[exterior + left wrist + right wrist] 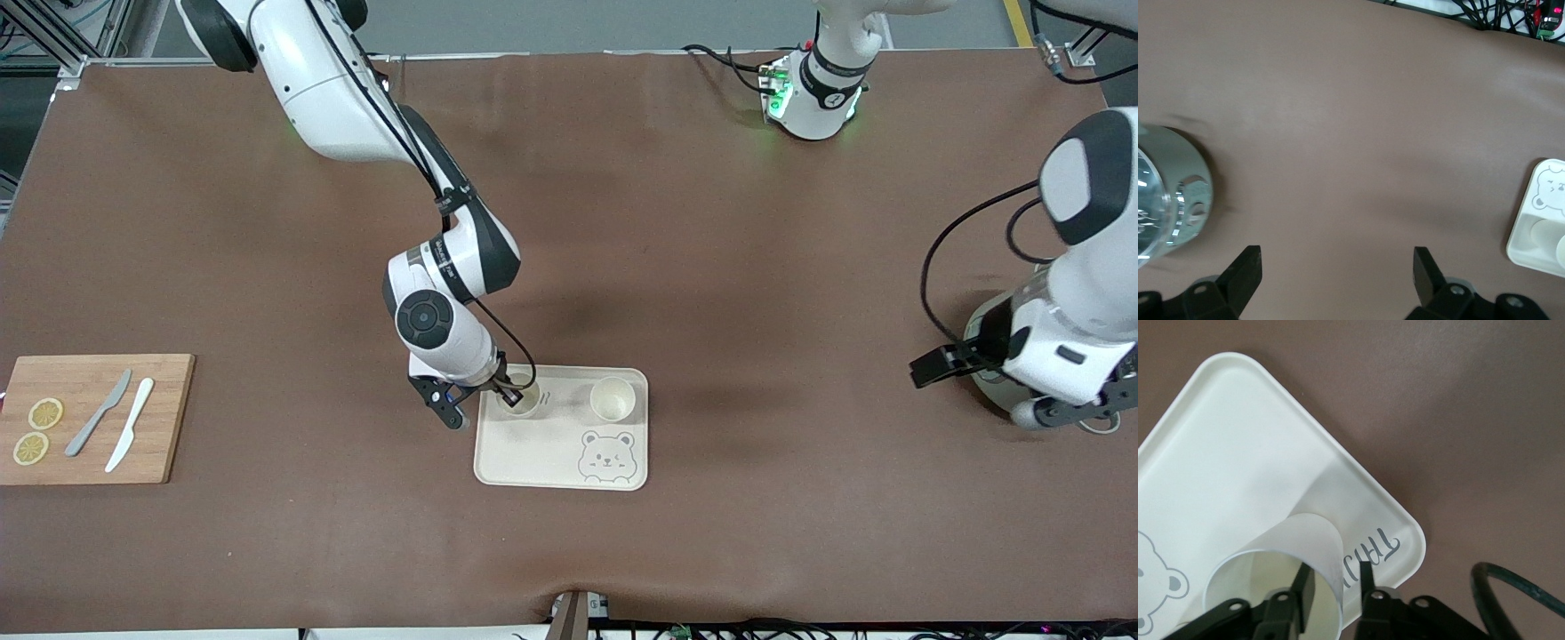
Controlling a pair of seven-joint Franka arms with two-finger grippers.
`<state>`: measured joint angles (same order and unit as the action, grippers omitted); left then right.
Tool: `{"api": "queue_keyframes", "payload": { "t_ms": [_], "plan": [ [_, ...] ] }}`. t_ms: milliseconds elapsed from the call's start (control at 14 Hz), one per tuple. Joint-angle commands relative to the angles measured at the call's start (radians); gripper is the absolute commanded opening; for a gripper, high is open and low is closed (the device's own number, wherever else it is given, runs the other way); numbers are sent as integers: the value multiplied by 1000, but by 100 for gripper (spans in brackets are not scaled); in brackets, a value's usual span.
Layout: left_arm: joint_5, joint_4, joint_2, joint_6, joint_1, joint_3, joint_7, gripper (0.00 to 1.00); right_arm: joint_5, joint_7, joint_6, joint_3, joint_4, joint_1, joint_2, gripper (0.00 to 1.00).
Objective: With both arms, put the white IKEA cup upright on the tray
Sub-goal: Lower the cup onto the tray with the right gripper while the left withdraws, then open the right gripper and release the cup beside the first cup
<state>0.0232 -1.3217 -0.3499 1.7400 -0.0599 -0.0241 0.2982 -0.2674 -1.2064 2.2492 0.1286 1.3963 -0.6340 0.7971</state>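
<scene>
Two smooth white cups stood upright on the cream tray.

The right gripper [509, 392] was opening around the thin rim of one round cup [522, 400], one finger inside, one outside, at the rounded tray [533, 453] corner nearer the right arm. The second cup [613, 398] sat beside it. The left gripper [1337, 273] waited with jaws spread over the matte brown table [756, 293], well apart from the tray.

Light: even, bright, overhead.
Shadows: soft dark patches on the table [622, 311] near the arms.
Glare: soft sheen on the table.
Blur: metal cylinder [1168, 193] smeared in left wrist view.
</scene>
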Motion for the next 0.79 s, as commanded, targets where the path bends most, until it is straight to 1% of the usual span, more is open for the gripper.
{"api": "queue_keyframes", "payload": {
  "t_ms": [0,143,214,357,429,500,714],
  "plan": [
    [23,-25,48,-14,32,-11,-57,100,-1,1,-14,3,-33,-4,-11,100],
    [23,-24,69,-14,32,-7,-100,100,2,1,-60,8,-34,-4,-41,100],
    [23,-27,81,-17,34,-5,-116,100,2,1,-113,9,-39,0,-64,100],
    [23,-25,100,-78,35,-3,-116,100,2,7,-228,11,-109,28,-84,100],
    [23,-27,114,-94,34,0,-117,100,2,10,-287,9,-127,49,-107,100],
    [23,-28,130,-109,35,7,-119,100,8,28,-310,8,-126,59,-145,100],
    [23,-30,179,-195,48,9,-125,100,4,161,-382,5,-48,135,-267,100]
  ]
}}
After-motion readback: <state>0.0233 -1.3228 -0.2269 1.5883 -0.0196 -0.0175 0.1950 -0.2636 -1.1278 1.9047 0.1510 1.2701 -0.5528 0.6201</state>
